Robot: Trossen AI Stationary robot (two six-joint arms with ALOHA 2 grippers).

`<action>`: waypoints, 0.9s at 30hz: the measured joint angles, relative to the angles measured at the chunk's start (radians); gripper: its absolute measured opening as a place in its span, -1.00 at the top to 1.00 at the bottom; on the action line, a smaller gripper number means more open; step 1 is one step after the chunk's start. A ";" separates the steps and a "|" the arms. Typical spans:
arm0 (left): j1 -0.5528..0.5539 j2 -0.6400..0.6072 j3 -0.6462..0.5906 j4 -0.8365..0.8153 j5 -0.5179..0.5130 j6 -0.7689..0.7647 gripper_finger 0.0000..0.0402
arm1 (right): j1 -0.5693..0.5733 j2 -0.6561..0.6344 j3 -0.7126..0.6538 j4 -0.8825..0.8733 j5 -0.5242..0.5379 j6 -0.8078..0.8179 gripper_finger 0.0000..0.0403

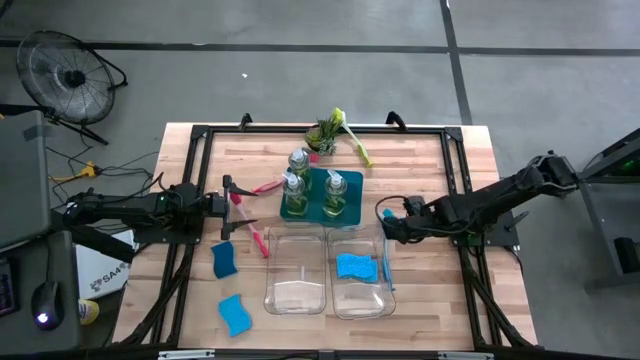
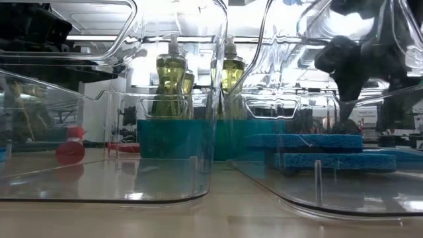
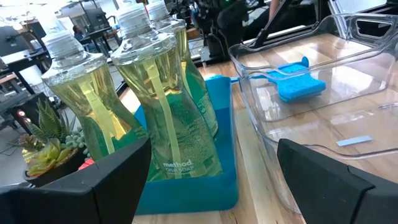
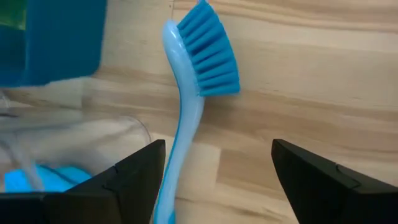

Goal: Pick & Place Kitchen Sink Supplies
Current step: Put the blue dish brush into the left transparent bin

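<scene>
Three soap bottles (image 1: pixel 297 172), four blue sponges (image 1: pixel 356 267), four dish brushes. Right gripper (image 4: pixel 217 180) open above the blue brush (image 4: pixel 193 81), empty; left gripper (image 3: pixel 211 180) wide open, empty.

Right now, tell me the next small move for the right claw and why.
Probably lower the right claw a little and close on the blue brush. Its fingers are spread with the brush's handle running between them, bristle head ahead on the bare wood beside the clear bin, so it looks lined up but not yet gripping. The left claw waits open near the soap bottles.
</scene>
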 joint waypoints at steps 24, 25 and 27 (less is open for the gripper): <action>0.000 0.000 0.000 0.000 0.000 0.000 -0.71 | -0.126 0.088 -0.112 0.245 -0.064 -0.111 -0.48; 0.000 0.000 0.000 0.000 0.000 0.000 -0.71 | -0.131 0.094 -0.112 0.258 -0.066 -0.114 -0.48; 0.000 0.000 0.000 0.000 0.000 0.000 -0.71 | -0.139 0.106 -0.112 0.282 -0.072 -0.122 -0.48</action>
